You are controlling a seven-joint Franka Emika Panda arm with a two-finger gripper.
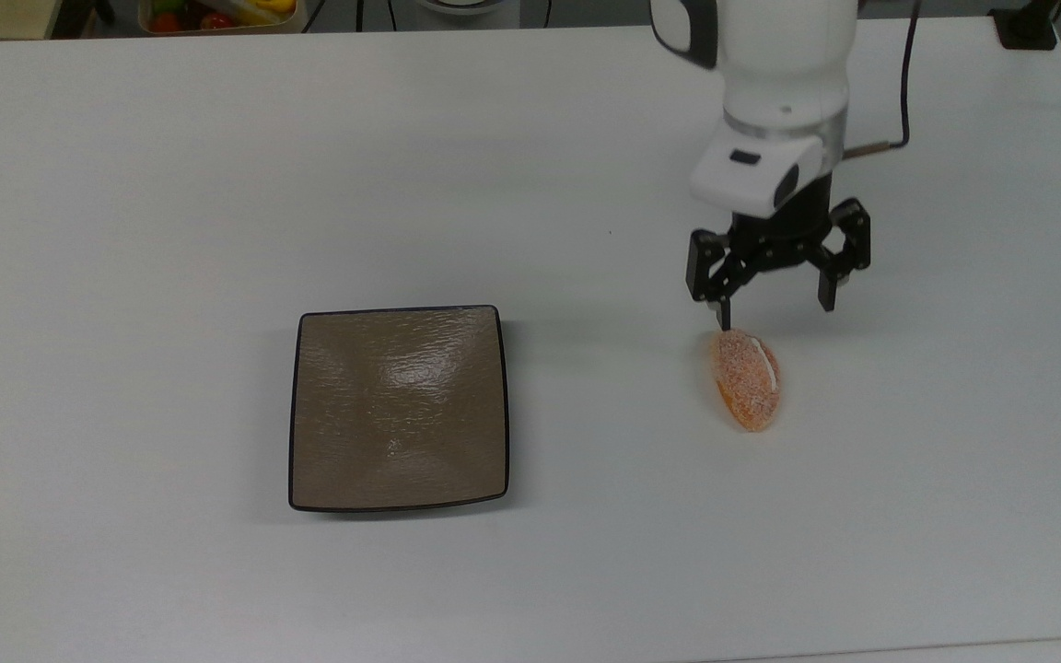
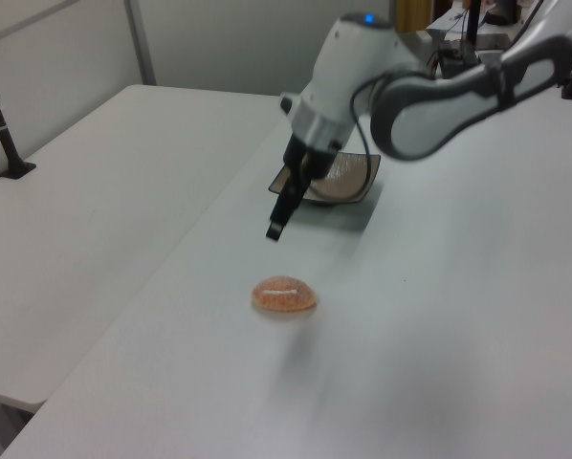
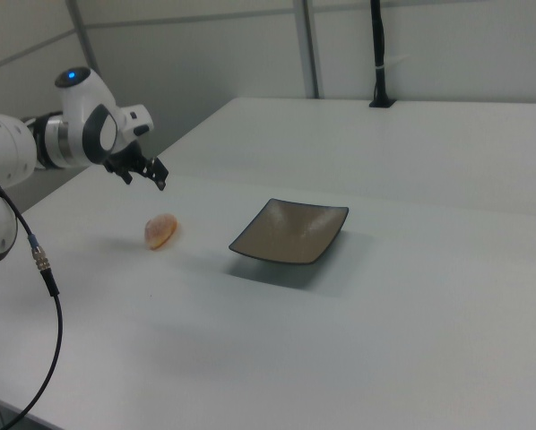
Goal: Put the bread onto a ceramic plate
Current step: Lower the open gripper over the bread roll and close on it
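Claw [image 1: 775,315], black, two-fingered, on the white Franka arm: fingers spread wide, nothing between them; it hung above the far end of the bread in the top view, off the bench surface, as the left view showed by the gap under the fingertip.

Item: small oval orange-brown roll with a pale sugary speckle and one white stripe [image 1: 746,378]; it lay flat on the white bench [image 1: 125,230], well apart from the plate, at the top view's right; its long axis ran roughly up and down the top view, slightly tilted.

Item: square glossy brown-taupe ceramic plate with a thin black rim [image 1: 399,318]; it sat at the top view's centre-left, bare, its surface rippled and slightly dished.

Status, as judged: bread not yet grasped; the approach stage of the pick.

Risks, as judged:
- claw centred over the roll's far tip rather than its middle; a descent from there could nip only the end, so the roll might pivot or squirt out as the fingers closed;
- the nearer fingertip appeared almost over the roll's end in the top view; a straight drop could press into the bread or shove it along the bench;
- sugary coating and rounded sides offered little purchase; a weak hold could slip in transit;
- glossy, dished plate; a high release might let the roll slide or roll toward the rim.
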